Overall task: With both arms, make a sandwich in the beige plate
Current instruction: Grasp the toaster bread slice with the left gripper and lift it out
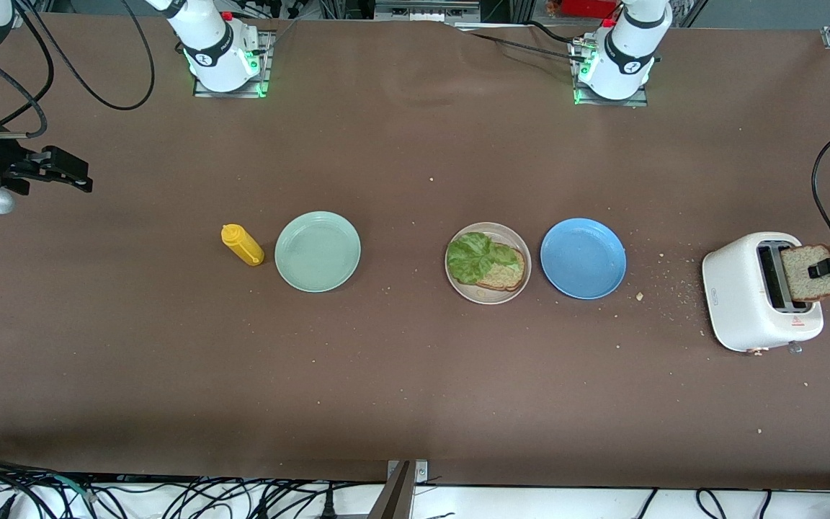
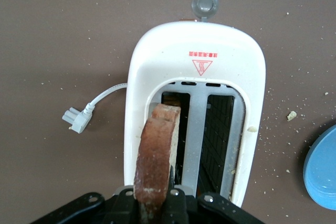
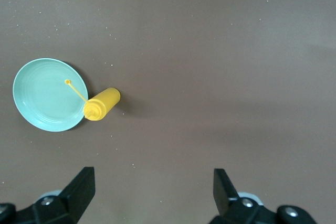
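The beige plate (image 1: 470, 293) at mid-table carries a bread slice (image 1: 507, 272) with a green lettuce leaf (image 1: 471, 256) lying partly over it. At the left arm's end of the table stands a white toaster (image 1: 746, 295). A second bread slice (image 1: 808, 272) sticks up out of one toaster slot, and my left gripper (image 1: 829, 268) is shut on its upper edge. In the left wrist view the crust of this slice (image 2: 157, 150) runs between the fingers of the left gripper (image 2: 153, 199) above the toaster (image 2: 194, 51). My right gripper (image 1: 83, 176) waits open over bare table at the right arm's end, nothing between its fingers (image 3: 81, 184).
A mint-green plate (image 1: 318, 251) and a yellow squeeze bottle (image 1: 242, 244) lie toward the right arm's end; both also show in the right wrist view, plate (image 3: 50, 95) and bottle (image 3: 101, 104). A blue plate (image 1: 583, 258) sits between the beige plate and the toaster. Crumbs dot the table near the toaster; its plug (image 2: 76, 119) lies loose.
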